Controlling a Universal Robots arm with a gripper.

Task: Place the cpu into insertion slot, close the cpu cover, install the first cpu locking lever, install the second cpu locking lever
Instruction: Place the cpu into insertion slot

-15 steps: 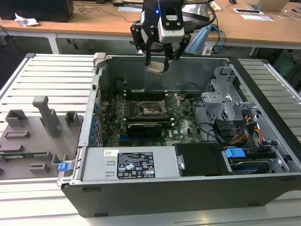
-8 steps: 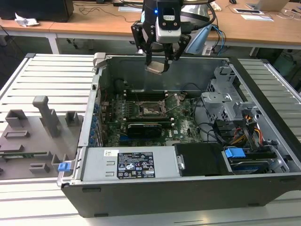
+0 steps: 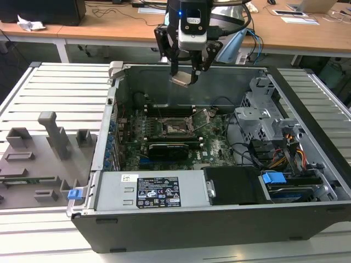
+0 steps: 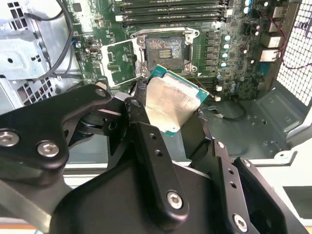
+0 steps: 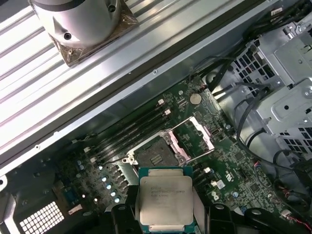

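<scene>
cpu [image 3: 184, 79] is clenched by its edges in the gripper [image 3: 186, 74], tilted and held in the air over the open case [image 3: 192, 233]. in the second wrist view the cpu [image 4: 170, 105] shows its silver top and green rim between black fingers [image 4: 144, 131].

in the exterior view it hangs at about twelve o'clock from the slot [image 3: 176, 129], well apart from it. the slot [image 4: 164, 48] is bare with its dark centre showing, and the cover [image 4: 118, 63] is swung open just beside it.

in the exterior view a long black card [image 3: 167, 149] lies at the slot's six o'clock. a metal drive cage [image 3: 263, 115] stands at three o'clock. a grey tray [image 3: 33, 181] of fixtures lies outside the case at nine o'clock.
</scene>
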